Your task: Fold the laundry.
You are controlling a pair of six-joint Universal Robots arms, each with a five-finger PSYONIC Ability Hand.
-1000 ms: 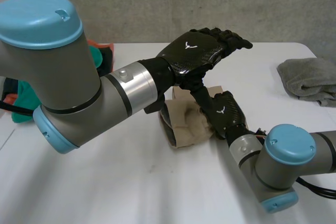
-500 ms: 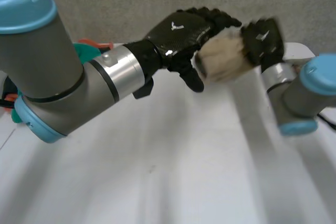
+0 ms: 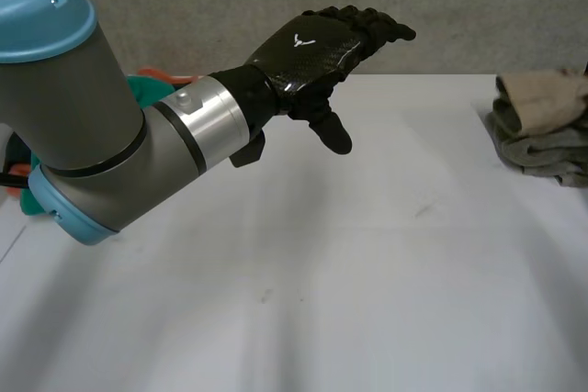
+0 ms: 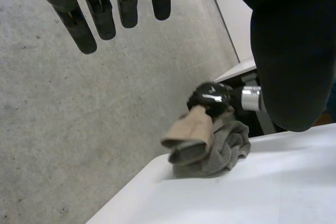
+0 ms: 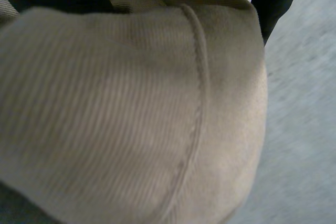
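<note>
Carried off the white worktop's (image 3: 367, 273) middle, the folded beige ribbed cloth (image 3: 542, 94) is now moving over the crumpled grey towel (image 3: 542, 149) at my right in the head view, with the left hand (image 3: 308, 48) raised, slack and empty. Left wrist view: the right hand (image 4: 210, 97) clasps the cloth's end. Right wrist view: cloth under its palm, so I judge it still held, not yet laid down.

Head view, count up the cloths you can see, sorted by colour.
beige cloth: 1
grey towel: 1
teal cloth: 1, partly hidden
orange cloth: 1, just a sliver
Total: 4
</note>
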